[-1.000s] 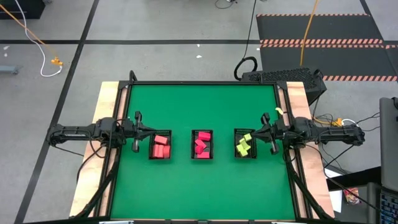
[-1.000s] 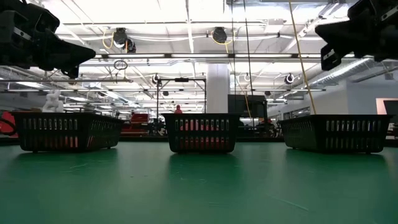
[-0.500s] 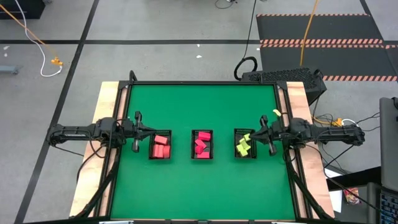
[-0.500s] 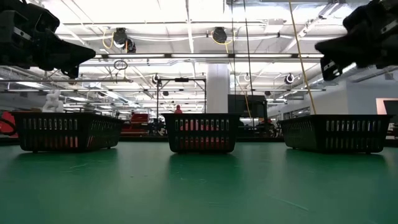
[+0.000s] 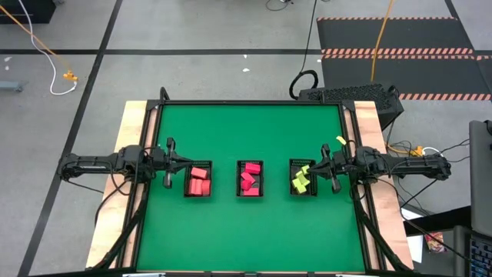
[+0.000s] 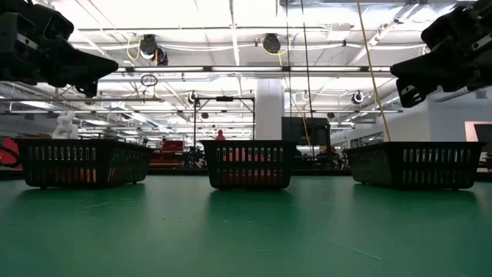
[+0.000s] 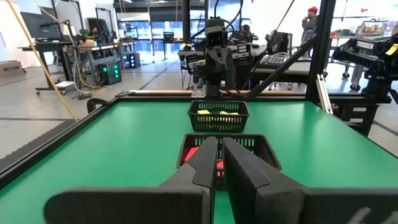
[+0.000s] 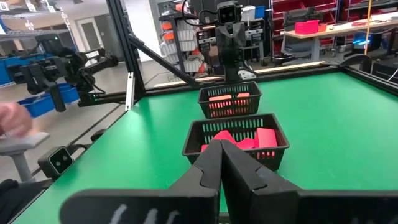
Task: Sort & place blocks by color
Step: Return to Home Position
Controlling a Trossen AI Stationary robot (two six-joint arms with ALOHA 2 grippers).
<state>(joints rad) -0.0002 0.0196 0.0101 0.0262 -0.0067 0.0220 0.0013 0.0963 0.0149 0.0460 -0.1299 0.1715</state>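
Three black mesh baskets stand in a row on the green table. The left basket (image 5: pixel 198 178) holds salmon-red blocks (image 5: pixel 199 185), the middle basket (image 5: pixel 250 178) pink-red blocks (image 5: pixel 247 181), the right basket (image 5: pixel 303 178) yellow-green blocks (image 5: pixel 300 181). My left gripper (image 5: pixel 184 163) hovers shut at the left basket's outer edge, raised above it (image 6: pixel 92 75). My right gripper (image 5: pixel 316 166) hovers shut over the right basket's outer edge (image 6: pixel 405 88). In each wrist view the shut fingers (image 7: pixel 217 149) (image 8: pixel 221 150) hide the nearest basket and point along the row.
Bare green mat lies on the near and far sides of the basket row (image 6: pixel 246 231). A raised black frame edges the table (image 5: pixel 250 101). Beyond the table, a blurred hand (image 8: pixel 12 118) shows and a person in a red cap (image 7: pixel 311 15) stands in the room.
My right gripper has sunk a little over the right basket's outer edge and tipped slightly at the wrist. The left arm, the baskets and the blocks stand as before.
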